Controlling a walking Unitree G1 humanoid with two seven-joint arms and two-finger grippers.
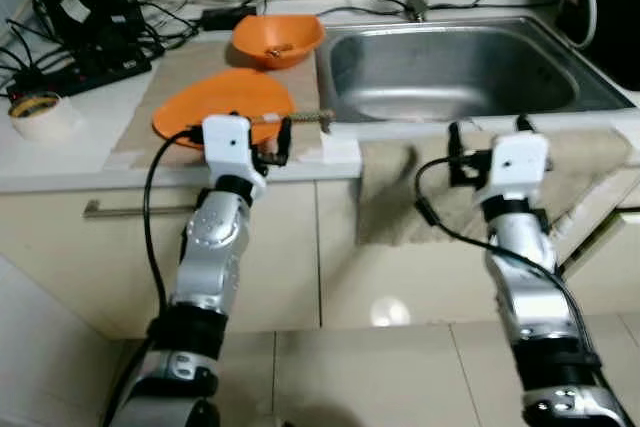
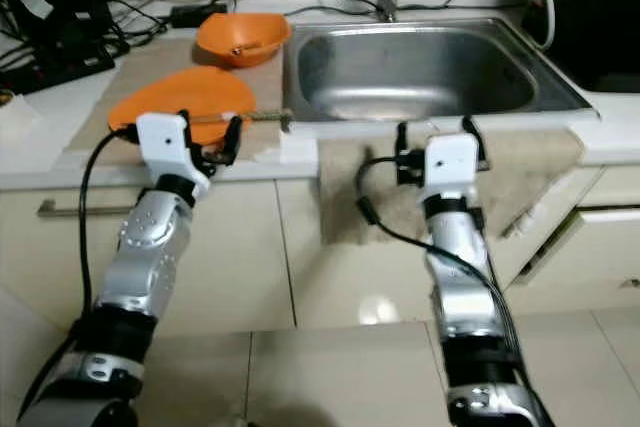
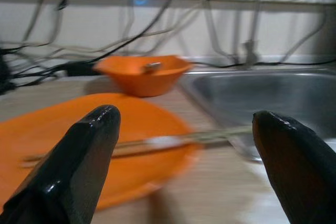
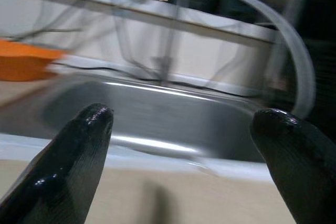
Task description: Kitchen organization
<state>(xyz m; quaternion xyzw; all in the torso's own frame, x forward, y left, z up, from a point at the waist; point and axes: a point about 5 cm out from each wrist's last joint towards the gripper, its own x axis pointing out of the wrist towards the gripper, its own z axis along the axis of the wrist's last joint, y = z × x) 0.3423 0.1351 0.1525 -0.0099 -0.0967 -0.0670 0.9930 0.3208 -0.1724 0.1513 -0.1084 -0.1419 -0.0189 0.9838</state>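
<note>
Currently at counter | left gripper (image 1: 270, 144) jaws apart before orange plate (image 1: 222, 104) | chopsticks (image 1: 290, 119) light, thin, likely slippery; grasp mid-length | right gripper (image 1: 491, 142) jaws apart.

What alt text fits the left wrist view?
The left gripper, fingers open, points over an orange plate with chopsticks lying across it toward the sink. Behind sits an orange bowl on the counter, with cables along the wall.
</note>
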